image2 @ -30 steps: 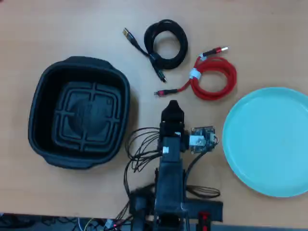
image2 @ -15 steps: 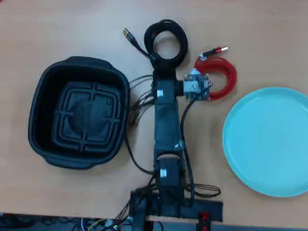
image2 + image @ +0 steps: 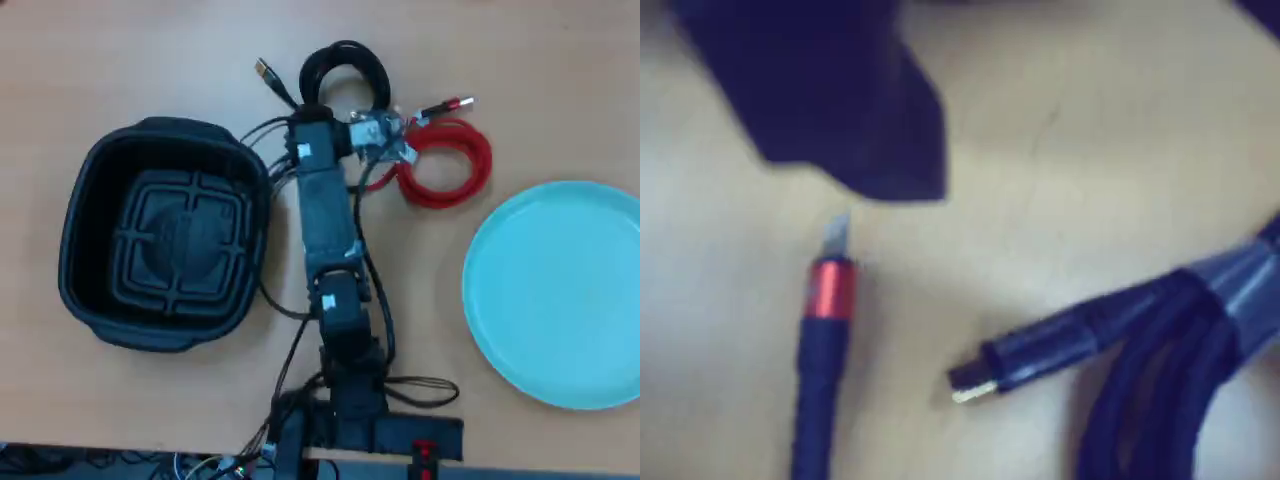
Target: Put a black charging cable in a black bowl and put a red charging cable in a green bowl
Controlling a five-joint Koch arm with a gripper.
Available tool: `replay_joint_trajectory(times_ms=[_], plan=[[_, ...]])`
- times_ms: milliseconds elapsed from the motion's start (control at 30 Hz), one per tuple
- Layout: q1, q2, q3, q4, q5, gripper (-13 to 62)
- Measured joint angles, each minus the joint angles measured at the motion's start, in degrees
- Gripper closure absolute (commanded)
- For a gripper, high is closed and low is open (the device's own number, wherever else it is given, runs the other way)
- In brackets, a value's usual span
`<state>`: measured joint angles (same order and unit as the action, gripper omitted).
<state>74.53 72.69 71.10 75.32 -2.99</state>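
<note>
Arm now farther left over black charging cable; fingers' state unclear.

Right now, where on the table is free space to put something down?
Bare wood lies between the arm and the green bowl, and along the table's far left, above the black bowl. Crowded: around the black charging cable and the red charging cable.

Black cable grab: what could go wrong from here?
1. In the wrist view a red cable plug lies right beside the black charging cable and its small plug; the gripper might snag or drag the wrong cord.
2. In the overhead view the red charging cable sits close beside the black coil, so lifting one may disturb the other.
3. Only one blurred jaw tip shows, so whether the jaws are open can't be confirmed.
</note>
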Motion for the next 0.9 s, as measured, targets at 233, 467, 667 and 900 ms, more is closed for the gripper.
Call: replay_joint_trajectory(times_ms=[233,467,667,900], plan=[[-1.05,-5.1,-6.68,0.62,0.18,3.3],[-1.14,-8.35,-7.29,-0.09,3.78,3.3],[-0.18,-10.81,-7.29,-0.26,7.12,3.3],[1.67,-11.78,-7.29,-0.7,12.48,3.3]])
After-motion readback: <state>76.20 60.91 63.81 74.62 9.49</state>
